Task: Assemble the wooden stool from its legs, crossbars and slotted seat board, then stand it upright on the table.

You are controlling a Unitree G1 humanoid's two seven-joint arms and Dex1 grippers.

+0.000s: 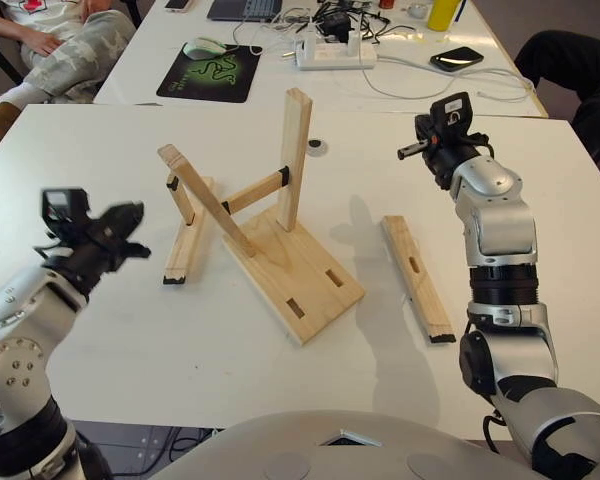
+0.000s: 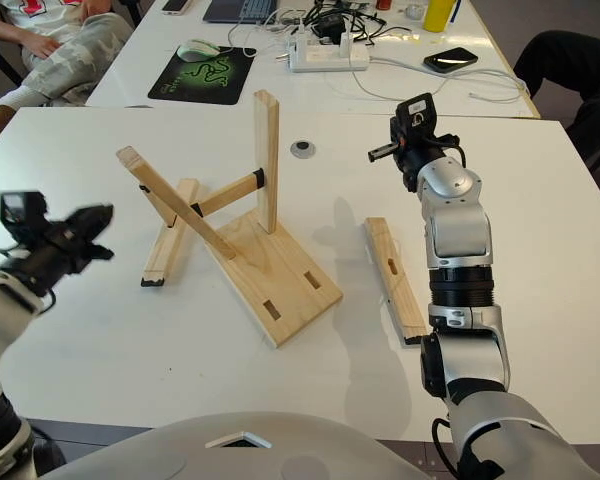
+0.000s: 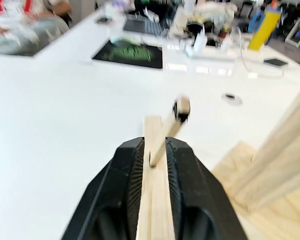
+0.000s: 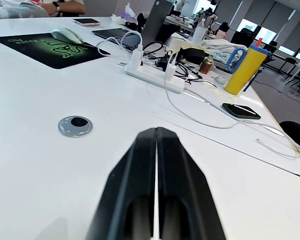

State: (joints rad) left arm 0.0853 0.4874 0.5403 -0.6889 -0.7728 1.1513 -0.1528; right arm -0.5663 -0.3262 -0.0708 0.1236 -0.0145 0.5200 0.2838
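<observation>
The slotted seat board (image 1: 298, 272) lies flat mid-table. One leg (image 1: 295, 158) stands upright on it, and a second leg (image 1: 205, 200) leans slanted, joined to it by a crossbar (image 1: 255, 190). Another leg (image 1: 188, 238) lies flat on the table beside the board's left edge. A loose slotted piece (image 1: 417, 277) lies to the right. My left gripper (image 1: 132, 232) hovers left of the flat leg, open and holding nothing; the left wrist view looks past its fingers (image 3: 134, 165) at the flat leg (image 3: 152, 210). Near the far right, above the table, my right gripper (image 1: 408, 153) is shut with nothing in it.
A round cable grommet (image 1: 318, 147) sits behind the upright leg. On the table behind lie a mouse pad (image 1: 208, 72), a power strip (image 1: 335, 55), cables and a phone (image 1: 456, 58). Bare tabletop stretches along the front edge and between the board and the loose piece.
</observation>
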